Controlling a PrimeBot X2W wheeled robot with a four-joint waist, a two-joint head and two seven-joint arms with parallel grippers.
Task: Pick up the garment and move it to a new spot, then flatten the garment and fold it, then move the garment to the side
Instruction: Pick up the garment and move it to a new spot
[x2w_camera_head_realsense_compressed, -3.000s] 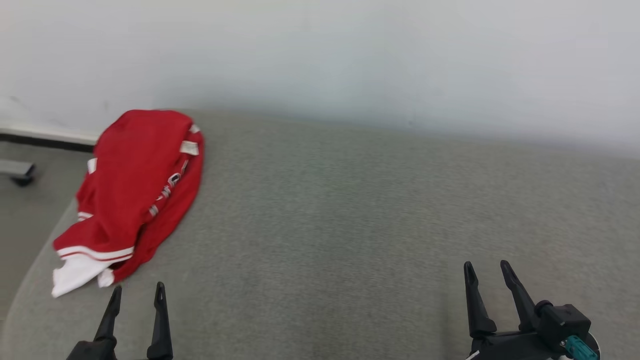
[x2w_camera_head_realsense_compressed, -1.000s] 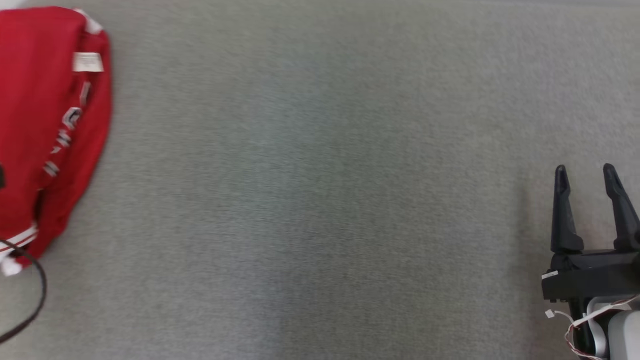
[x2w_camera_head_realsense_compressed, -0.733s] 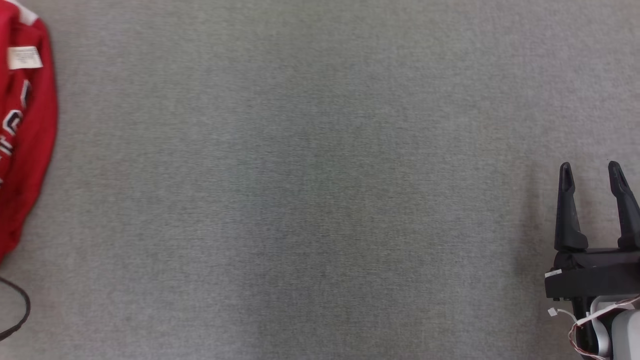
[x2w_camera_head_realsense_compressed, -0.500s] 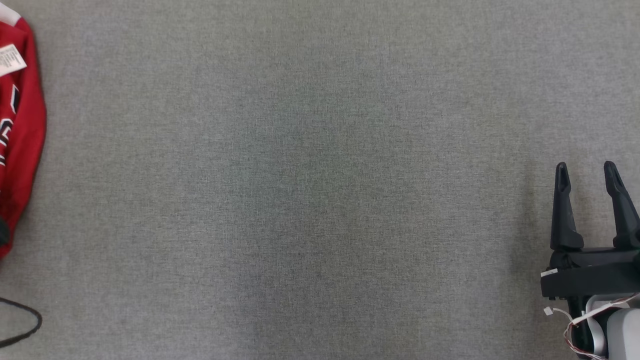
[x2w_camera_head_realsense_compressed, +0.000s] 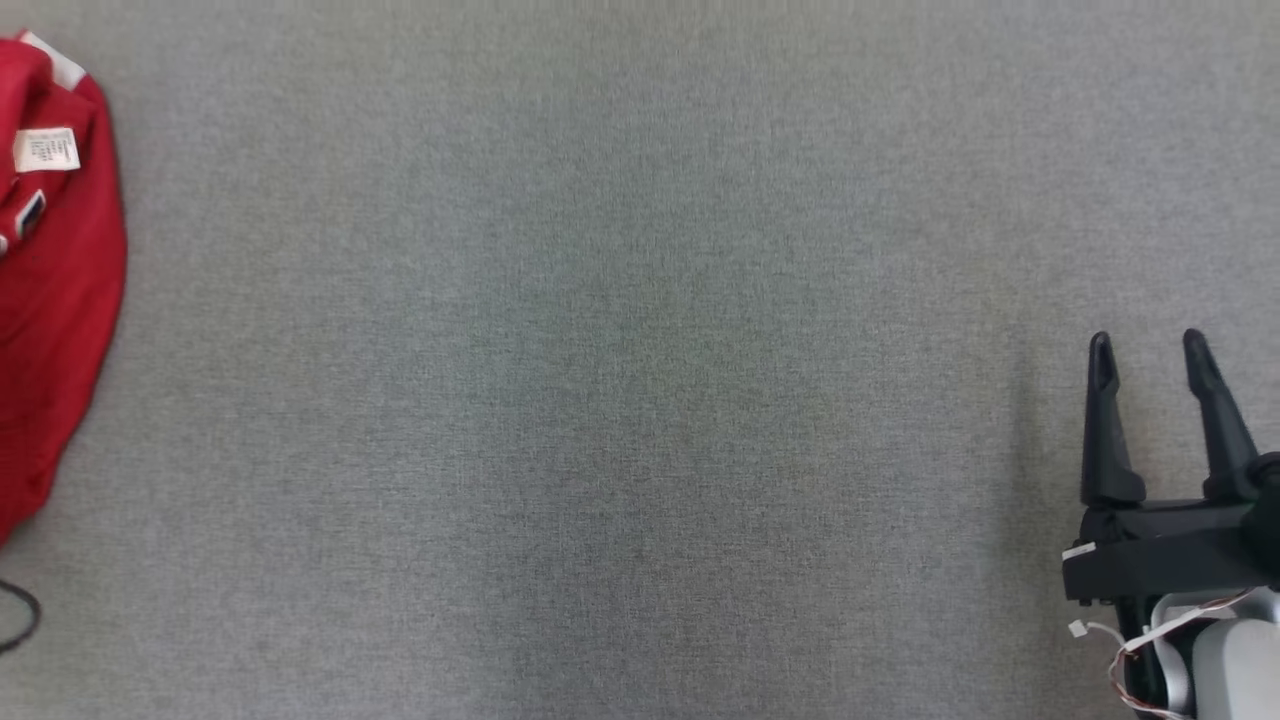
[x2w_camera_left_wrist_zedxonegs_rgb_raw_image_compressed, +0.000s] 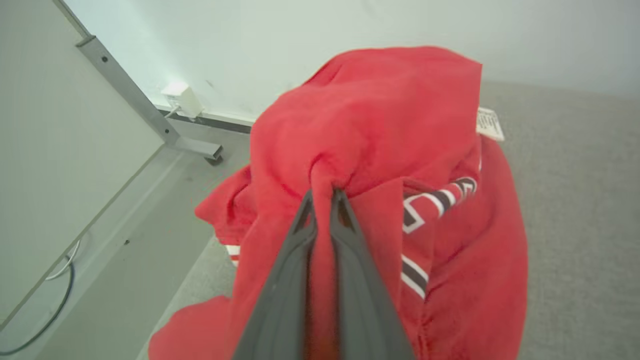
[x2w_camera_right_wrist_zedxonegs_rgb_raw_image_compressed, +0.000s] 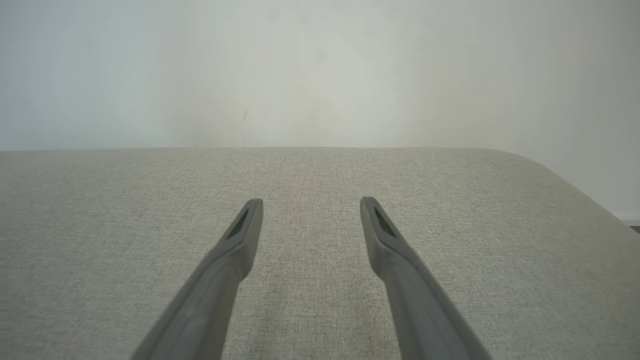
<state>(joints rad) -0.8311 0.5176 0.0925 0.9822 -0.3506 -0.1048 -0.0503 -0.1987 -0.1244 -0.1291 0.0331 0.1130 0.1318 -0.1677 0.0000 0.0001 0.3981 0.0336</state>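
The garment is a red top with white trim, dark lettering and a white label, bunched at the head view's left edge on the grey fabric surface. In the left wrist view the garment rises in a peak, and my left gripper is shut on a pinched fold of it near the top of the heap. My right gripper hovers at the lower right of the head view, open and holding nothing. In the right wrist view its fingers stand wide apart over bare fabric.
A white wall backs the surface. The left wrist view has the surface's left edge, the floor below, a grey metal leg, a wall socket and a black cable. A cable loop lies at the head view's lower left.
My left gripper has shut on the garment, and its cloth has bunched up, hiding most of the lettering. The head camera tilted down and shifted right earlier. The right gripper stays open.
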